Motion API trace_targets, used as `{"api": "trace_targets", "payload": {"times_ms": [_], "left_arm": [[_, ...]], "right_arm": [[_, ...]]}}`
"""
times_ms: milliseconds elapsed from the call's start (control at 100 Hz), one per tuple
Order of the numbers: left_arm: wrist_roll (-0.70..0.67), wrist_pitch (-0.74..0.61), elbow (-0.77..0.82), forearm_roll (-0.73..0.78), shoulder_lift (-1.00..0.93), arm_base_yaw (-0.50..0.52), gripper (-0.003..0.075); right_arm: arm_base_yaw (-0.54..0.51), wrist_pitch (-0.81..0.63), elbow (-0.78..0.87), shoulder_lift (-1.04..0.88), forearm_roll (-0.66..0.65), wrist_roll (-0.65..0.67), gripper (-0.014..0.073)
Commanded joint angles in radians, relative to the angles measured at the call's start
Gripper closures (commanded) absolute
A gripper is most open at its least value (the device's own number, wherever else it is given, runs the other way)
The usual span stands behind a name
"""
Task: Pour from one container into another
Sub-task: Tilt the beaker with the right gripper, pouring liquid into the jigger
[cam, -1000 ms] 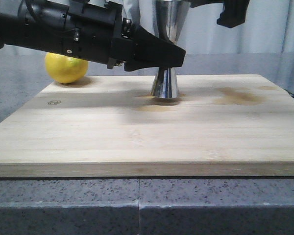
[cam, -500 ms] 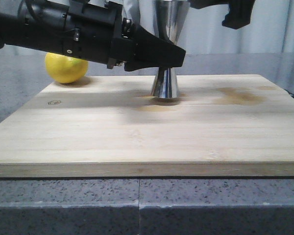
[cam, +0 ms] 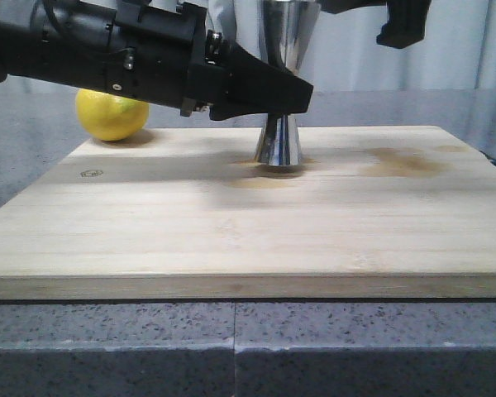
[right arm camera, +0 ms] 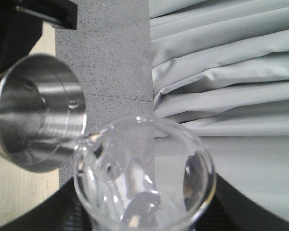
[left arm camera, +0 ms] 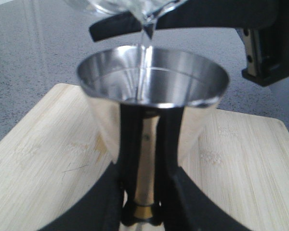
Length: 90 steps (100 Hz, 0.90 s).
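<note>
The left claw grips the jigger's waist; the right claw tips the beaker. Keep that thin stream centred.

In the front view we are losing the steel jigger's waist behind the left tool, and the frame's top edge is cutting off its upper cup. The glass beaker is not showing there at all. In the left wrist view we are seeing only the beaker's lip, blurred. In the right wrist view the right tool's grip on the beaker is showing at the bottom edge.
</note>
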Motion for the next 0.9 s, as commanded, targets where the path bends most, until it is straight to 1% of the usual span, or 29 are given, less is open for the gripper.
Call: {"api": "trace_targets", "payload": {"times_ms": [0, 890], "left_arm": [[-0.008, 0.072, -0.029, -0.074, -0.045, -0.009, 0.0618], [-0.008, 0.072, -0.029, -0.074, -0.045, -0.009, 0.0618]], "right_arm": [[0.003, -0.022, -0.035, -0.025, -0.033, -0.002, 0.0273], [0.003, -0.047, -0.035, -0.025, -0.081, -0.002, 0.0273]]}}
